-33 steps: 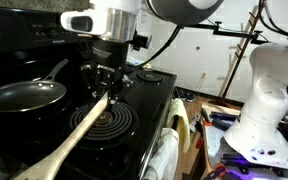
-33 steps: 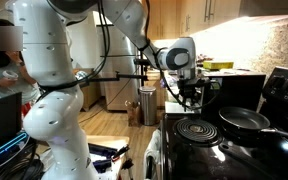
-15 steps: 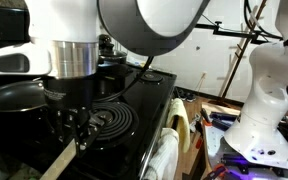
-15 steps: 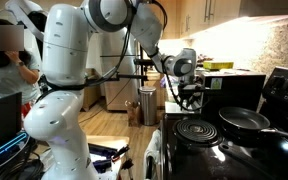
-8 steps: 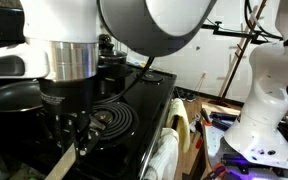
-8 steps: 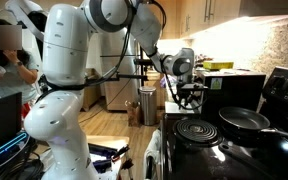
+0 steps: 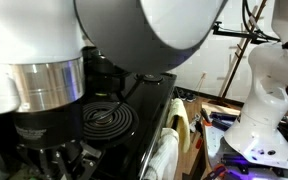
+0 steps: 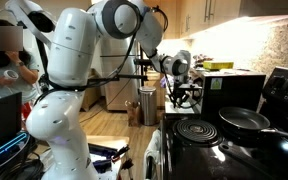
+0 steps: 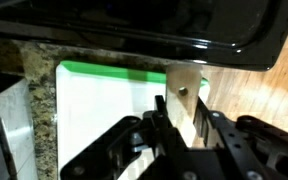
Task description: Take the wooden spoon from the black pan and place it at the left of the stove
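Honestly the wrist view is the only one that helps here. The claw [image 9: 184, 128] is clamped on the wooden spoon [image 9: 189, 92], but all you get of the spoon is a short pale stub with a small hole in it, poking out between the two dark fingers [image 9: 160, 122]. The rest is hidden behind the claw. It's just off the glossy black edge of the stove [image 9: 184, 35], over a white cutting board [image 9: 94, 115] with a green rim. That board lies on a speckled bench [image 9: 29, 100] right beside the stove, and I can't tell if the spoon touches it. In an exterior view the arm [image 7: 134, 40] is so close to the lens that it fills most of the picture. It hides the pan and spoon, and only one coil burner [image 7: 109, 120] shows in full. In an exterior view the black pan [image 8: 242, 120] sits on the stove near its back panel, well apart from the claw at the stove's far edge, and the spoon is too small to make out there.
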Tool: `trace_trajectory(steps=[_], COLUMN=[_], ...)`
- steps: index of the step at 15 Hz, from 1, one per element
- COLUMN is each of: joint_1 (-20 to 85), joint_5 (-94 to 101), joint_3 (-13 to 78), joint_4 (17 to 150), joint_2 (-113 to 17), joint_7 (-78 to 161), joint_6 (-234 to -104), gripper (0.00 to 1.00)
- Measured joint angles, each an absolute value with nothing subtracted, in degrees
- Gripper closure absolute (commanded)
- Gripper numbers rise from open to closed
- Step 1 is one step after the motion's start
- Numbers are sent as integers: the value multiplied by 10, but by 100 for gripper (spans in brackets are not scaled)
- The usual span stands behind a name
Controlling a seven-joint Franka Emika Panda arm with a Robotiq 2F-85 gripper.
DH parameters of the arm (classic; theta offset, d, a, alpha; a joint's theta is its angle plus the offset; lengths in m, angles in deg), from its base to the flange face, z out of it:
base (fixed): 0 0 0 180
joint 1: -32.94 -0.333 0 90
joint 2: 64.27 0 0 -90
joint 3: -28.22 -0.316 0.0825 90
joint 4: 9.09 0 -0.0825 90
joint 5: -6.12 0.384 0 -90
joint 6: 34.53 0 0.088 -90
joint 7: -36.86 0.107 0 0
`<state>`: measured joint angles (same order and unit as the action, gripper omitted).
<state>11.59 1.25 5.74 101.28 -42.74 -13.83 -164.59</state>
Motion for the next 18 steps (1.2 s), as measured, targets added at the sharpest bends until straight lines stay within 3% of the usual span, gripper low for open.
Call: trace_trajectory(steps=[13, 14, 15, 18], joint_1=[94, 93, 93, 93], joint_5=[-1, -1, -1, -1], joint_3=[63, 62, 62, 62], joint_4=[907, 905, 904, 903], joint_2=[-297, -294, -291, -287], joint_7=[-120, -117, -114, -101], joint_6=[-1665, -1666, -1667, -1667], gripper=[93, 46, 45, 28])
